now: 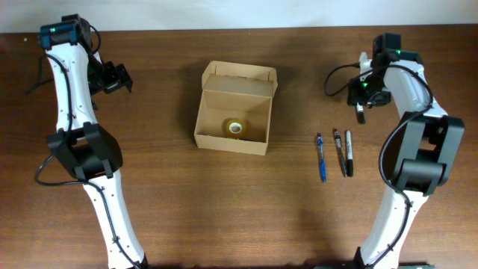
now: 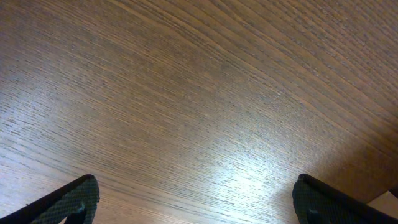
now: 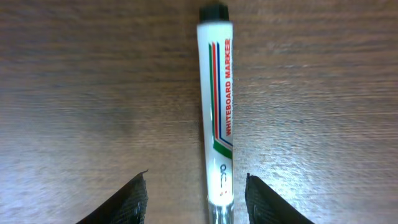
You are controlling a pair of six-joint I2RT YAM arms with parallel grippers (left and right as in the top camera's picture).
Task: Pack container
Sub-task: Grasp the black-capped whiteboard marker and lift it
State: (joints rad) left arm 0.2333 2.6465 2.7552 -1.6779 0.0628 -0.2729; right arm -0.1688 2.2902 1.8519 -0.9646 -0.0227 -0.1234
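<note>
The whiteboard marker (image 3: 216, 112) runs lengthwise between the jaws of the right gripper (image 3: 196, 190), which stand apart and clear of it on both sides. In the overhead view the container (image 1: 224, 143) sits open at centre frame with a tape roll (image 1: 235, 128) inside and three pens (image 1: 340, 153) to its right. Picking up the marker looks like the step in hand, and the next move calls for a square close. The left gripper (image 2: 196, 202), at upper left, gapes wide and empty.

Tape roll (image 1: 236, 128) in container (image 1: 211, 113), pens (image 1: 322, 158) to its right
</note>
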